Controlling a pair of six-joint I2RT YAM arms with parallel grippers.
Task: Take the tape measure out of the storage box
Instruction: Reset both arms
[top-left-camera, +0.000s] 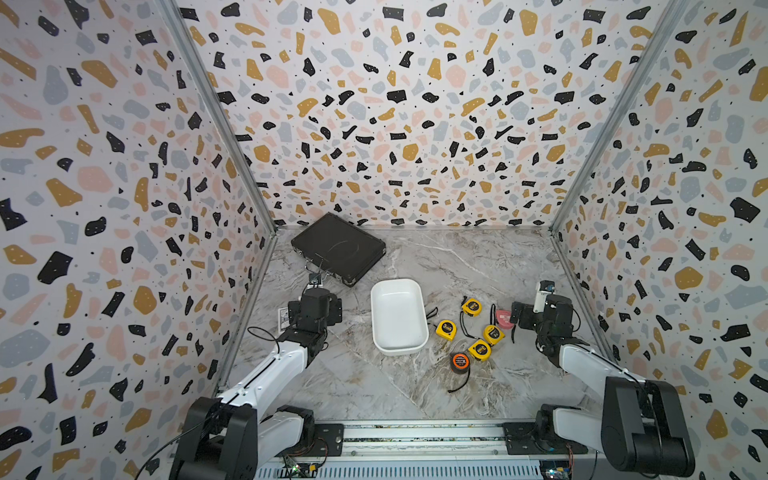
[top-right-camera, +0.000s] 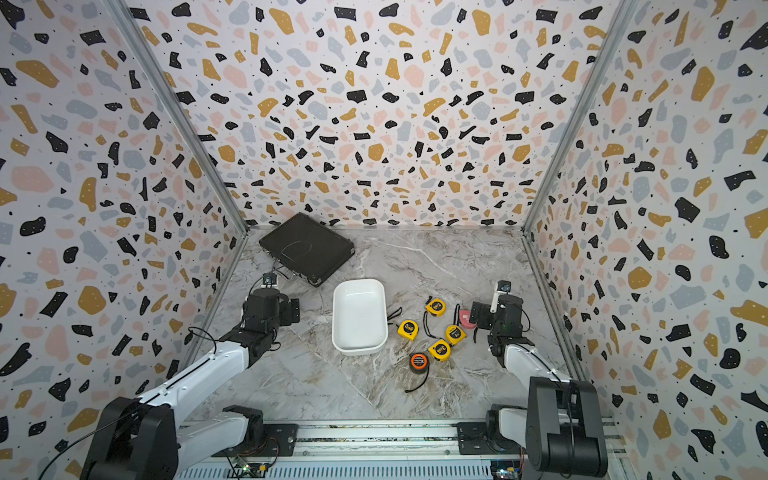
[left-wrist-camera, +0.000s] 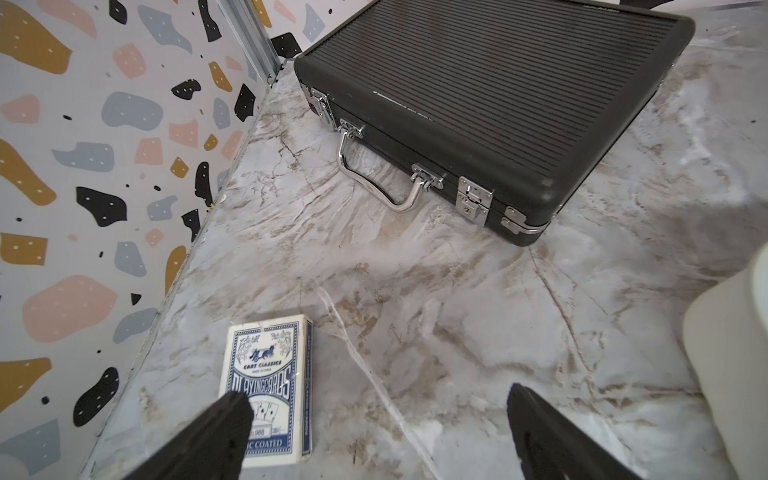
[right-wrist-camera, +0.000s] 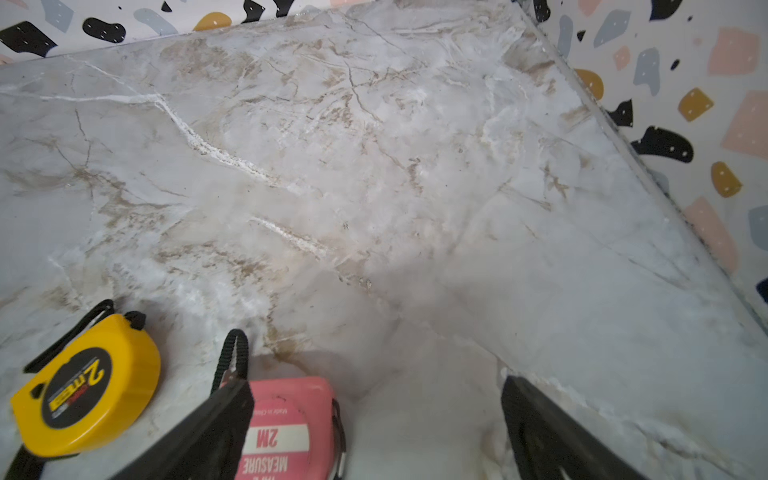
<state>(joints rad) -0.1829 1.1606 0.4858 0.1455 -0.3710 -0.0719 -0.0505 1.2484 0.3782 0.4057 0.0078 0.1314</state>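
At centre frame, the storage box (top-left-camera: 397, 320) lay empty, the tape measures (top-left-camera: 446, 330) right of it on the surface (top-left-camera: 457, 262); left pincer (left-wrist-camera: 378, 399) and right pincer (right-wrist-camera: 376, 384) gaped empty, the task seemingly done.

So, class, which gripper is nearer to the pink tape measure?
Right. The right gripper hangs open partly over the pink tape measure. The left gripper is far off, on the other side of the storage box, by the playing cards.
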